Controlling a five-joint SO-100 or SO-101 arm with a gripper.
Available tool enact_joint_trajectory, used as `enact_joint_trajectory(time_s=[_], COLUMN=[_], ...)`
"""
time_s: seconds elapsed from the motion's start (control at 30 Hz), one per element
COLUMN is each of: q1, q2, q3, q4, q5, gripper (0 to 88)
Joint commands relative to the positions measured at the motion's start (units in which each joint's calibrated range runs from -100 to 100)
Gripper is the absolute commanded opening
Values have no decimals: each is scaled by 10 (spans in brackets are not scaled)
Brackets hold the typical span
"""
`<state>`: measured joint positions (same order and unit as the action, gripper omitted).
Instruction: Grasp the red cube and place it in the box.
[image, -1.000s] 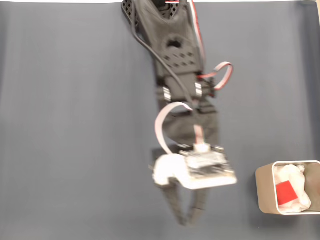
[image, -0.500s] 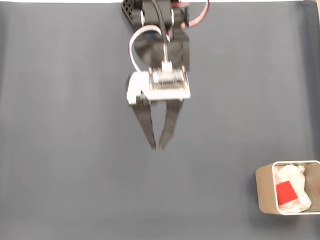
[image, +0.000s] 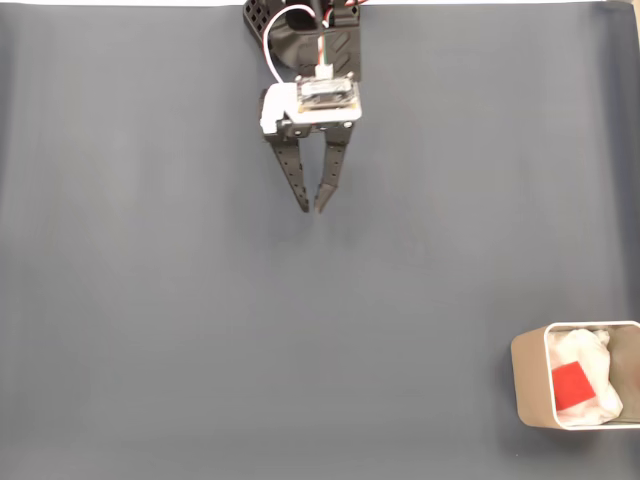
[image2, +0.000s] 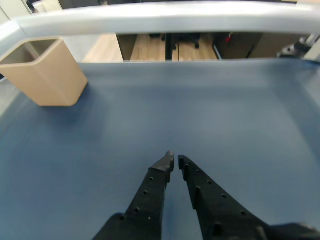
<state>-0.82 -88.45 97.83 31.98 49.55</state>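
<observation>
Wrist view: the gripper (image2: 175, 161) is seen nearest, its two black perforated fingers (image2: 150, 192) nearly closed, tips a narrow slit apart, with nothing held between them. Beyond lies the blue-grey mat (image2: 210, 115), and at far left the box (image2: 47, 72) is seen from outside as a plain beige wall, its contents hidden. Fixed view: the box (image: 530, 375) is shown from above at the lower right corner, and the red cube (image: 571, 386) is seen resting on white padding (image: 590, 355) inside it. The gripper (image: 312, 208) is well apart from it, near the top edge. Compared with half a second earlier, the arm is drawn further back. No legible writing is noted.
</observation>
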Motion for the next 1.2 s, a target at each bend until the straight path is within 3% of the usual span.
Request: enact_joint_trajectory(time_s=[0.0, 0.13, 0.43, 0.63, 1.17], q1=[-5, -22, -17, 5, 15], q2=[-76, -115, -115, -115, -115], q3=[20, 20, 20, 20, 20], q4=[115, 225, 405, 420, 439], q5=[-23, -37, -20, 1, -2], gripper=[0, 0, 0, 0, 2])
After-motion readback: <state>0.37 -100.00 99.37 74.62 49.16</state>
